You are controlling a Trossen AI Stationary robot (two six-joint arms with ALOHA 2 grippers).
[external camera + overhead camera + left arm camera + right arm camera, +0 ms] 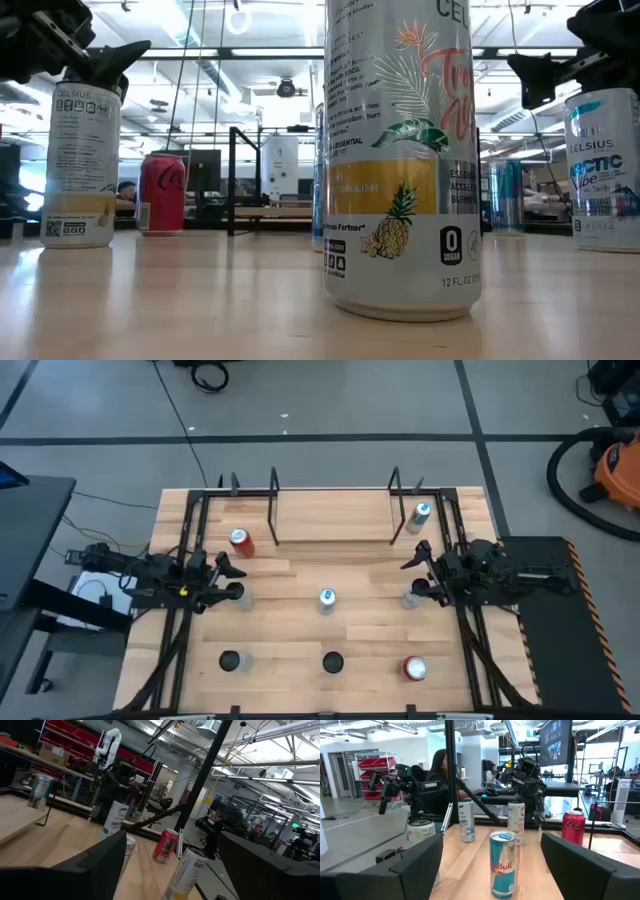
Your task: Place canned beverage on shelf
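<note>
A: How far along is it?

B: Barely begun, by the look of it. The shelf (330, 520) at twelve o'clock on the bench (300, 645) carries nothing; one silver can (420, 514) stands beside its right frame, not on it.

A: The claws?

B: The left claw (232, 576) and right claw (416, 574) both stand apart, holding nothing, each above a can.

A: Orientation?

B: The cans stand upright, long axis vertical; the shelf's runs nine to three.

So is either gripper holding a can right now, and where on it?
Nothing is held: the left gripper and right gripper are both open, with no can between the fingers.
</note>
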